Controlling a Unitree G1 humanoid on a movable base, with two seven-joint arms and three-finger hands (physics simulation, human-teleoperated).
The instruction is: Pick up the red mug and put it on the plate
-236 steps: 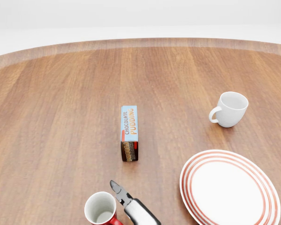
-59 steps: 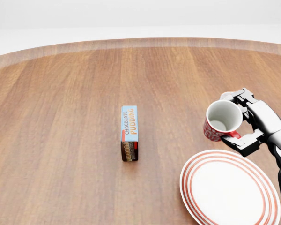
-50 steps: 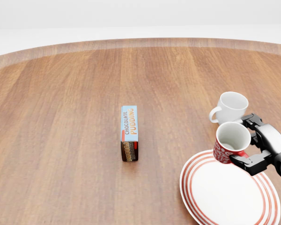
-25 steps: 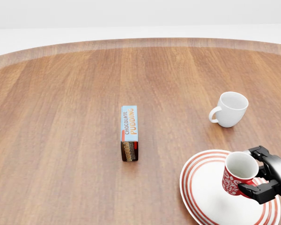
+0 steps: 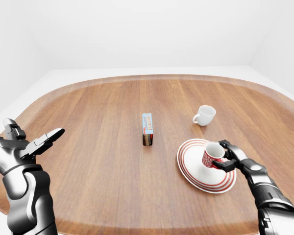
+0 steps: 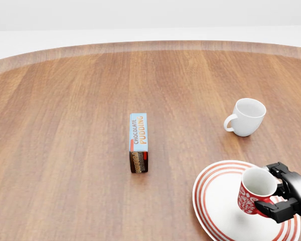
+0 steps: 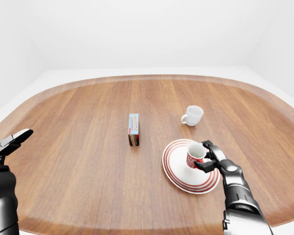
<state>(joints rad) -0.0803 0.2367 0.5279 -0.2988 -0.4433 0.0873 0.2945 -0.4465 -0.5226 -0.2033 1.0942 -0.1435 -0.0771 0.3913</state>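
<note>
The red mug (image 6: 253, 195), white inside and patterned outside, sits tilted over the right part of the white plate with red rings (image 6: 218, 201), low in the head view. I cannot tell whether its base touches the plate. My right hand (image 6: 277, 190) is shut on the mug from the right, black fingers around its side and handle. Far to the left, in the left-eye view, my left hand (image 5: 35, 136) is raised off the table, open and holding nothing.
A white mug (image 6: 248, 116) stands above the plate, handle to the left. A chocolate pudding box (image 6: 139, 142) lies near the middle of the round wooden table (image 6: 65, 125). The table's curved rim (image 6: 150, 45) runs along the top.
My right hand carried the red mug from the bottom left, past the white mug, down onto the plate area. In the last half second it sank slightly lower.
</note>
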